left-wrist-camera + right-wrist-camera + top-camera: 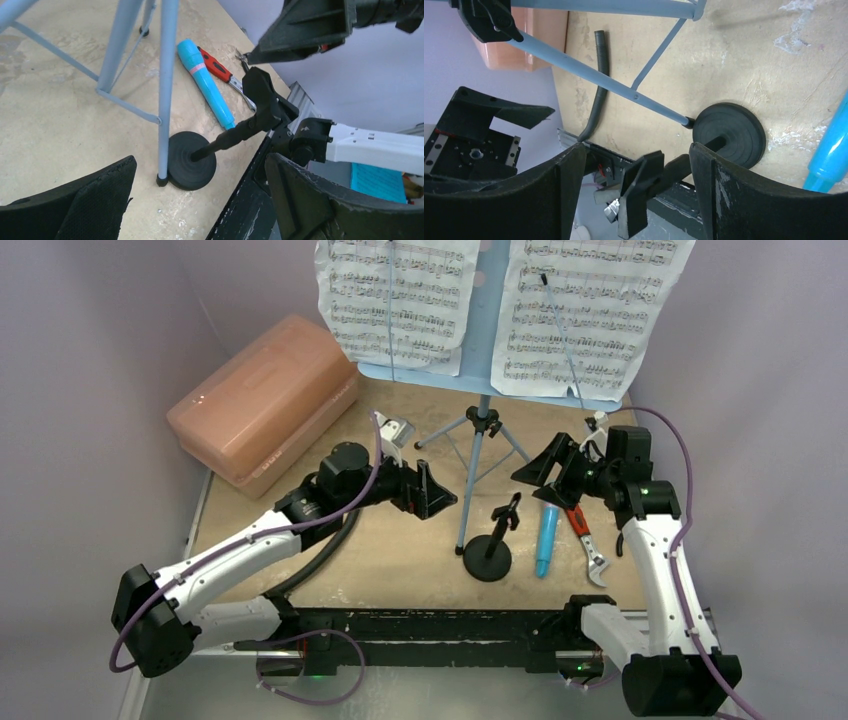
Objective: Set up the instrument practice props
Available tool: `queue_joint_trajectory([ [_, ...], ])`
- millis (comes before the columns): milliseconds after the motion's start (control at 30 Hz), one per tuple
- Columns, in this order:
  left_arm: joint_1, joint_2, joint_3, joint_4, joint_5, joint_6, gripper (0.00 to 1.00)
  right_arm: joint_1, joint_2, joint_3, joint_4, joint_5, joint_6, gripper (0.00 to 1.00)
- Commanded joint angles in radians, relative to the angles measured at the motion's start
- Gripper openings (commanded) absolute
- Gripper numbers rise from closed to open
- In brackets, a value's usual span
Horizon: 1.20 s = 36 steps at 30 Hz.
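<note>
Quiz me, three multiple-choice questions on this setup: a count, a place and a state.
1. Sheet-music pages on the music stand: A one, B two, C three.
2. The turquoise microphone lies: A on the music stand, B on the table beside the red-handled tool, C in the left gripper.
3. The left gripper is: A shut on a page, B shut on the microphone, C open and empty.
Answers: B, two sheets hang side by side; B, it lies flat by the tool; C, it gapes wide with nothing inside.
</note>
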Motion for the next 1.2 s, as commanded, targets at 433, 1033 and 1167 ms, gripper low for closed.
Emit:
queue_joint_trajectory([
  [433,-0.341,0.132,0.212,-0.084,-0.364,0.12,0.99,0.002,-0.001,0.012,0.062,0.116,-0.01,0.9],
  [1033,-0.527,0.414,0.455,-0.195,-0.74,0.274,0.96,0.002,-0.005,-0.032,0.053,0.156,-0.031,0.94],
  [1167,-0.533,0.447,0.469,-0.199,-0.728,0.286,0.82,0.002,-0.008,-0.04,0.055,0.158,-0.039,0.94],
])
